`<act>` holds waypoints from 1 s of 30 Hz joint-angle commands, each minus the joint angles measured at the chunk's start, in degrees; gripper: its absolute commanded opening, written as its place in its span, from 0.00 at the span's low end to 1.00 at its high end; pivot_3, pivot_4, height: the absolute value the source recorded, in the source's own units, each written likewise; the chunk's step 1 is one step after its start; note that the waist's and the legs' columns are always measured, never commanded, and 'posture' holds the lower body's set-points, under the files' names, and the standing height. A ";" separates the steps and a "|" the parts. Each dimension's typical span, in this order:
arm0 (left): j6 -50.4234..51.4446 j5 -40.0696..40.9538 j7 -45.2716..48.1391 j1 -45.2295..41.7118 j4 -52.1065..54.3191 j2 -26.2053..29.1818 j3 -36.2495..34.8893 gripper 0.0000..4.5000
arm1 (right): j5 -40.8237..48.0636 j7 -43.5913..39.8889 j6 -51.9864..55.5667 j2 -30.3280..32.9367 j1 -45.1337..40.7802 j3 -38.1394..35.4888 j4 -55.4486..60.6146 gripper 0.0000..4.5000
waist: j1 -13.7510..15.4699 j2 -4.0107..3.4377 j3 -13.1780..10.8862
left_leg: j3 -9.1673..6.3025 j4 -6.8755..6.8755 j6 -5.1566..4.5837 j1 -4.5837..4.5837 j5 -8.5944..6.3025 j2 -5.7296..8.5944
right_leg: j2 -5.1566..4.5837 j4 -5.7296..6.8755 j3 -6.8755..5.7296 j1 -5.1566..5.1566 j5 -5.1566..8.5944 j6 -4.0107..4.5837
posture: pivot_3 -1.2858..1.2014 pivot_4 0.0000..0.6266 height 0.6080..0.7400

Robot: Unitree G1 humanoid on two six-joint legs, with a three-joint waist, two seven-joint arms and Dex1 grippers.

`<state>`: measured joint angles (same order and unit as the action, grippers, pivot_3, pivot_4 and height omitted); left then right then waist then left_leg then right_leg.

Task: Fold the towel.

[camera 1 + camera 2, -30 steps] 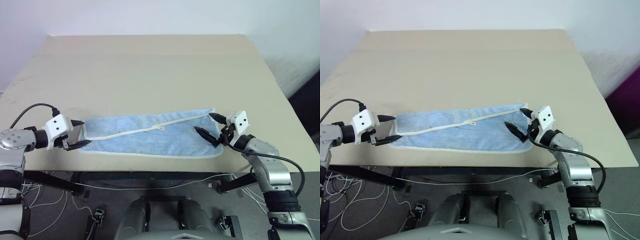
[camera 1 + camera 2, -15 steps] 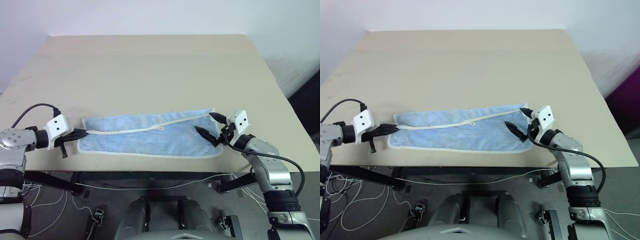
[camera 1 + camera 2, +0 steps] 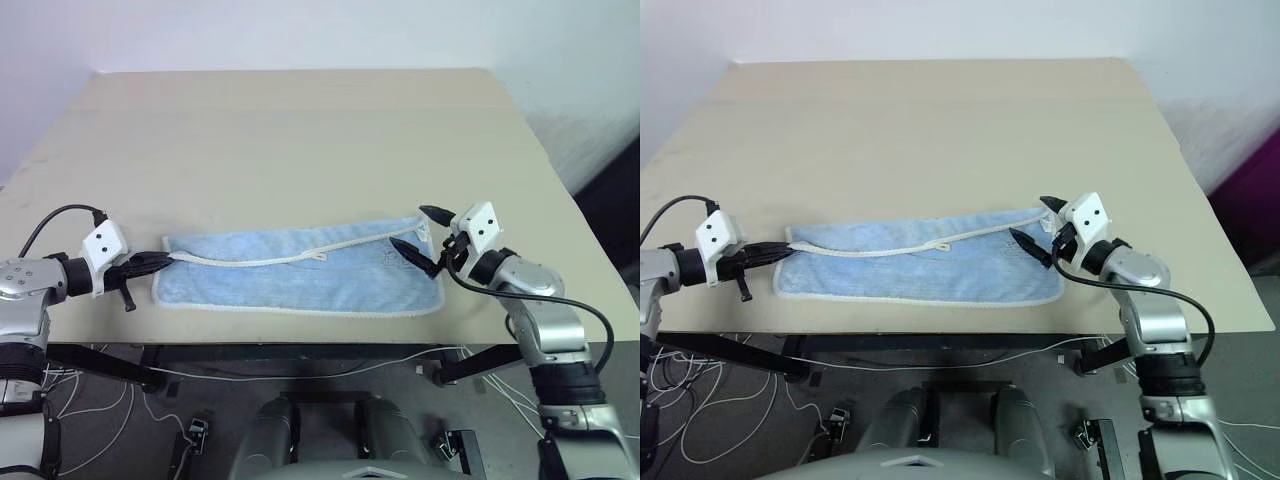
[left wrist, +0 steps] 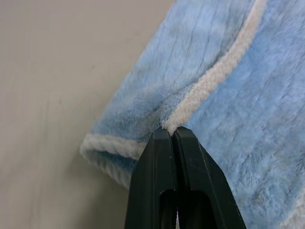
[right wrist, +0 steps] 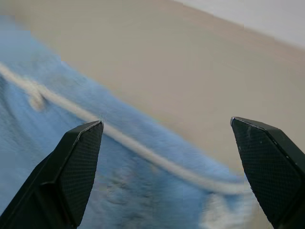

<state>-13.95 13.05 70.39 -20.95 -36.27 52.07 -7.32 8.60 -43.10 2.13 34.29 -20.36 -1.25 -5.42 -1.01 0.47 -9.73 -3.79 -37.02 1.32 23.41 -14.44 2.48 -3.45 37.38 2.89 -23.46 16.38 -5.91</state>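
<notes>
The light blue towel [image 3: 300, 275] lies folded lengthwise near the table's front edge, its whitish piped edge [image 4: 217, 81] running across the top layer. My left gripper [image 3: 160, 263] is shut on the towel's left end, pinching the piping of the upper layer, as the left wrist view shows up close. My right gripper [image 3: 420, 232] hovers open just above the towel's right end, one finger over the far corner and one over the cloth. A small pale mark [image 5: 35, 100] sits on the piping in the right wrist view.
The beige table [image 3: 300, 140] stretches wide and bare behind the towel. Its front edge [image 3: 300, 345] runs just below the towel, with cables on the floor beneath. The right table edge drops off beside my right arm.
My left gripper closed on the towel's left end. My right gripper rose a little off the right end and rolled, still open.
</notes>
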 commanded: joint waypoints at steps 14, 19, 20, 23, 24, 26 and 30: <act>3.00 1.15 -4.81 6.47 10.45 -0.57 -2.71 0.01 | -25.56 10.68 -31.31 8.05 -17.12 10.02 -32.94 1.00 | -0.19 -0.01 -0.01 | 0.08 0.02 0.01 0.00 0.00 -0.02 | 0.00 0.03 0.07 -0.04 0.00 0.00 | 0.52 0.24 1.00; 4.25 1.24 -5.87 7.59 12.43 -0.93 -2.65 0.01 | -29.15 13.29 -36.47 8.08 -18.82 12.34 -35.17 1.00 | -0.10 -0.01 -0.01 | 0.08 0.01 0.01 0.00 0.00 -0.02 | -0.01 0.03 0.07 -0.04 0.00 0.00 | 0.52 0.24 1.00; 4.38 1.24 -6.01 7.79 12.72 -1.03 -2.59 0.00 | -29.80 13.70 -37.32 8.03 -19.03 12.86 -35.38 0.96 | -0.08 -0.01 -0.01 | 0.08 0.01 0.01 0.00 0.00 -0.02 | -0.01 0.03 0.07 -0.03 0.00 0.00 | 0.52 0.24 1.00; 4.69 1.27 -6.35 8.35 13.42 -1.33 -2.45 0.00 | -31.34 14.06 -39.09 8.13 -19.14 14.31 -36.02 0.80 | -0.10 -0.01 -0.01 | 0.08 0.00 0.01 0.00 0.00 -0.01 | -0.01 0.02 0.07 -0.03 0.00 0.00 | 0.52 0.24 1.00; 4.78 1.26 -6.43 8.50 13.58 -1.39 -2.46 0.00 | -31.48 14.15 -39.41 8.14 -19.08 14.48 -36.21 0.72 | -0.09 -0.01 -0.01 | 0.08 0.01 0.01 0.00 0.00 -0.01 | -0.01 0.02 0.07 -0.02 0.00 0.00 | 0.52 0.24 1.00; 4.87 1.25 -6.59 8.91 13.90 -1.50 -2.60 0.00 | -31.17 14.00 -39.78 8.13 -18.91 14.47 -36.32 0.56 | -0.17 -0.01 -0.01 | 0.08 0.00 0.01 0.00 0.01 -0.01 | -0.01 0.02 0.07 -0.03 0.00 0.00 | 0.52 0.24 1.00; 4.80 1.30 -6.93 9.65 14.11 -1.52 -2.84 0.00 | -30.62 13.34 -40.25 8.42 -18.78 14.40 -36.35 0.24 | -0.16 -0.01 -0.01 | 0.08 0.01 0.01 0.00 0.01 -0.02 | 0.00 0.02 0.07 -0.03 0.00 0.00 | 0.52 0.24 1.00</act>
<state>-9.04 13.20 63.68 -11.48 -23.92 50.35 -8.15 -22.88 -29.74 -37.18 41.68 -38.45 13.87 -42.11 -1.17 0.46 -9.73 -3.71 -37.01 1.32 23.41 -14.44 2.46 -3.45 37.40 2.96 -23.49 16.38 -5.90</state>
